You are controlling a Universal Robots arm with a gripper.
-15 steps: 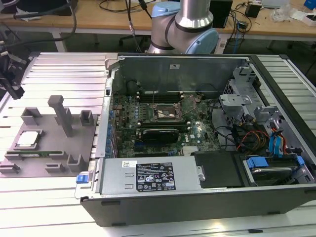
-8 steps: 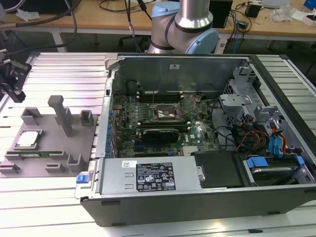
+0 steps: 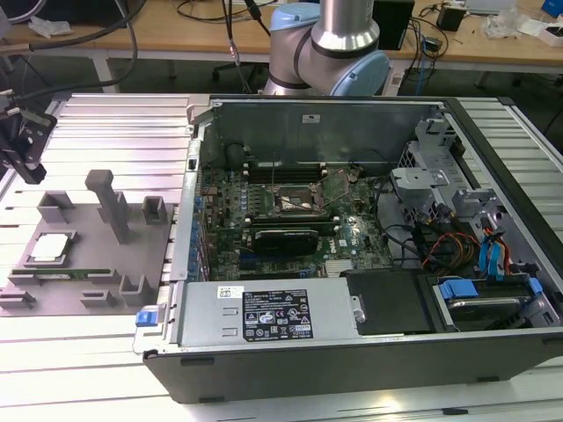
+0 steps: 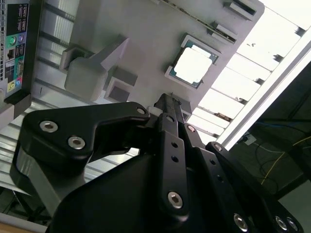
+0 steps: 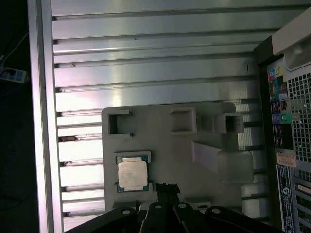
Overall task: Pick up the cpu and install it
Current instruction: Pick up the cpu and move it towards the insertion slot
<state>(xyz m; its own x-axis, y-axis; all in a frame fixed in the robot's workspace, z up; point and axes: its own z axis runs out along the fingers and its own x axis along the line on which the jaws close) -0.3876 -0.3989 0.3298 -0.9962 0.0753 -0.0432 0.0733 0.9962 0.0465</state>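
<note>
Here: flat square silver cpu (image 5: 132,175) in grey moulded holder (image 5: 160,141).

I am looking at the cpu (image 3: 50,248), a thin square chip lying flat with its shiny silver-white top facing up. It is sitting in a square recess of the grey holder plate (image 3: 88,251), at the exterior view's left.

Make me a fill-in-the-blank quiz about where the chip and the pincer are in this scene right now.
1. The flat square silver-topped cpu lies on the grey plastic fixture, on the exterior view's ___ of the open black computer case.
2. The black pincer holds ___.
3. The long green memory stick lies on the same fixture as the ___.
Missing words: left; nothing; cpu.
</note>
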